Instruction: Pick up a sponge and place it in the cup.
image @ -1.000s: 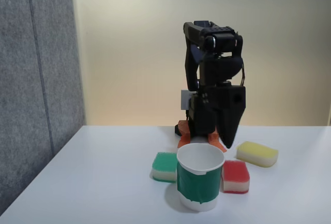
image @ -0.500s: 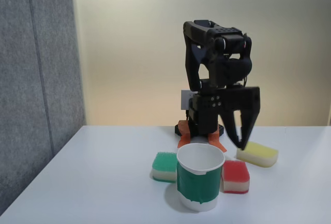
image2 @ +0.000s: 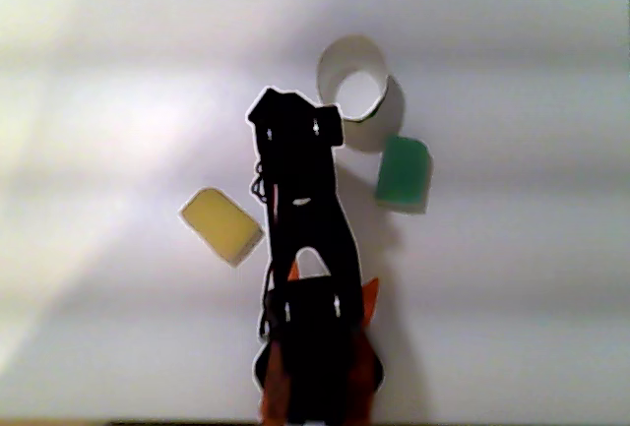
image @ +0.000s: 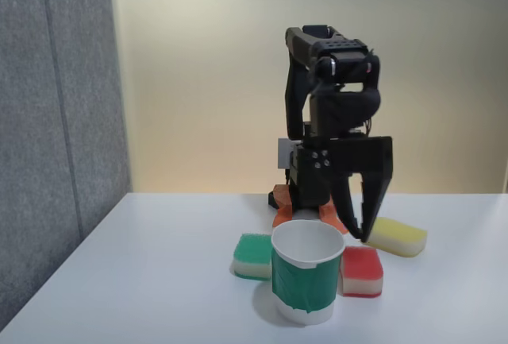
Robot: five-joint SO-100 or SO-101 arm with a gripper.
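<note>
Fixed view: jaws (image: 359, 229) nearly closed, empty, hanging above and behind the red sponge (image: 362, 270), which touches the cup (image: 306, 280) on the white bench (image: 159, 280). Other view, from above: cup (image2: 350, 80) open-mouthed beside the green sponge (image2: 403, 170); arm hiding the red one.

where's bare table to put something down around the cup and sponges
In the fixed view, the table lies bare left of the green sponge, out to the grey panel. It is crowded where the cup, red sponge, yellow sponge and nearly closed end effector cluster.
</note>
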